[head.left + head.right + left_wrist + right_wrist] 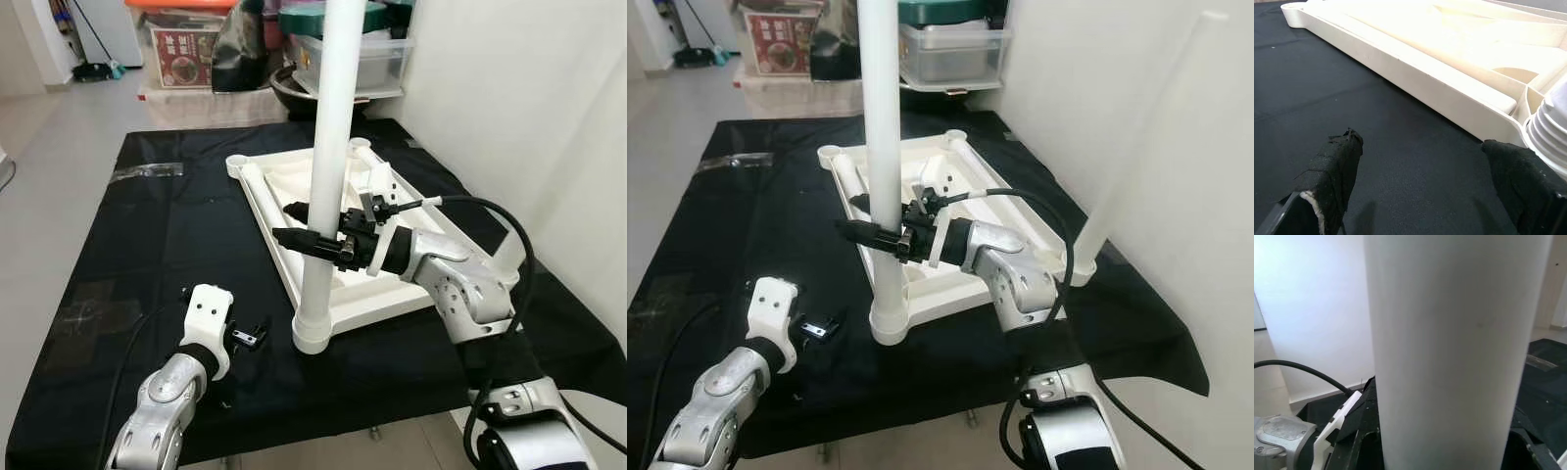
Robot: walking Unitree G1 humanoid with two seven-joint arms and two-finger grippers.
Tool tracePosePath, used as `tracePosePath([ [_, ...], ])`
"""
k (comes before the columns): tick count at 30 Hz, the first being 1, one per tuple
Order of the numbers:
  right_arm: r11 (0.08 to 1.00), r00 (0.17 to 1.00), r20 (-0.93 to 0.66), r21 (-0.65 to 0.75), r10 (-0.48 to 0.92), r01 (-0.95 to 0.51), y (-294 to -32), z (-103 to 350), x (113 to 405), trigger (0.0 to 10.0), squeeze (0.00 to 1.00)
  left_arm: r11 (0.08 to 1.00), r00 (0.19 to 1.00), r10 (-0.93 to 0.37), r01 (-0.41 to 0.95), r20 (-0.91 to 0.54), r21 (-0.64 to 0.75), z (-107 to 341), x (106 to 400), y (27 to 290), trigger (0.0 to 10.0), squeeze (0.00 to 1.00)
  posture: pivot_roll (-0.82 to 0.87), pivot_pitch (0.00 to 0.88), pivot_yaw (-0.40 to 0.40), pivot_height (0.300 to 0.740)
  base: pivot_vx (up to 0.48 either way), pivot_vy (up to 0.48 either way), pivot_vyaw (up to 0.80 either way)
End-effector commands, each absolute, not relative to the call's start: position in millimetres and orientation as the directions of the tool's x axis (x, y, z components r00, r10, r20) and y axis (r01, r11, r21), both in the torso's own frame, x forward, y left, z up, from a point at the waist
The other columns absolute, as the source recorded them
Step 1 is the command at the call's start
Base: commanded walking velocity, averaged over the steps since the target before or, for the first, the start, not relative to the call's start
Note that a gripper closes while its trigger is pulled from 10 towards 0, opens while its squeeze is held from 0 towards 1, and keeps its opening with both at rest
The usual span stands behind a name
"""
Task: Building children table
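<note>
A white tabletop [377,299] lies upside down on the black cloth. One white table leg [333,117] stands upright in its near-left corner socket [313,335]. My right gripper [302,225] is shut on this leg about a third of the way up, one black finger on either side, and in the right wrist view the leg [1449,333] sits close between them. A second white leg [1146,147] rises tilted from the near-right corner. My left gripper [1425,166] hovers open just above the cloth, left of the socket, holding nothing.
The black cloth [157,245] covers the low work surface, with bare floor [59,147] to the left. A white wall [529,98] runs close along the right. Storage boxes [186,39] and a plastic bin [950,49] stand behind the far edge.
</note>
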State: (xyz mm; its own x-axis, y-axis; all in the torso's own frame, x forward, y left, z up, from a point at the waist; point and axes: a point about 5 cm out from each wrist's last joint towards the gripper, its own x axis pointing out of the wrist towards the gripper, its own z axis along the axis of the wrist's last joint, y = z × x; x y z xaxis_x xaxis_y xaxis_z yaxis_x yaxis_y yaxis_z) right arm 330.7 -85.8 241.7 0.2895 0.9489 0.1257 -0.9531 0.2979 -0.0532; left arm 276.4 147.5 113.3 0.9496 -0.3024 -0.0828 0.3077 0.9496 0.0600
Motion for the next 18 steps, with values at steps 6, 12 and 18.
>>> tracePosePath([
  [6, 0.976, 0.976, -0.061, -0.048, 0.208, -0.211, -144.4, 194.1, 372.2, 0.0, 0.0, 0.953, 0.95, -0.289, 0.297, -0.116, 0.063, 106.6, 272.1, 153.2, 10.0, 0.0, 0.02, 0.0, -0.065, 0.74, 0.0, 0.0, 0.0],
  [12, 0.956, 0.948, -0.127, -0.087, -0.291, 0.282, -198.0, 163.1, 338.8, 0.0, 0.0, 0.953, 0.951, -0.288, 0.296, -0.117, 0.06, 106.8, 271.5, 152.6, 10.0, 0.0, 0.02, 0.0, -0.065, 0.74, 0.0, 0.0, 0.0],
  [18, 0.985, 0.98, -0.101, -0.024, -0.173, 0.171, -172.1, 170.7, 322.3, 10.0, 0.0, 0.952, 0.948, -0.294, 0.302, -0.123, 0.053, 105.3, 270.8, 151.1, 10.0, 0.0, 0.0, 0.0, -0.049, 0.74, 0.0, 0.0, 0.0],
])
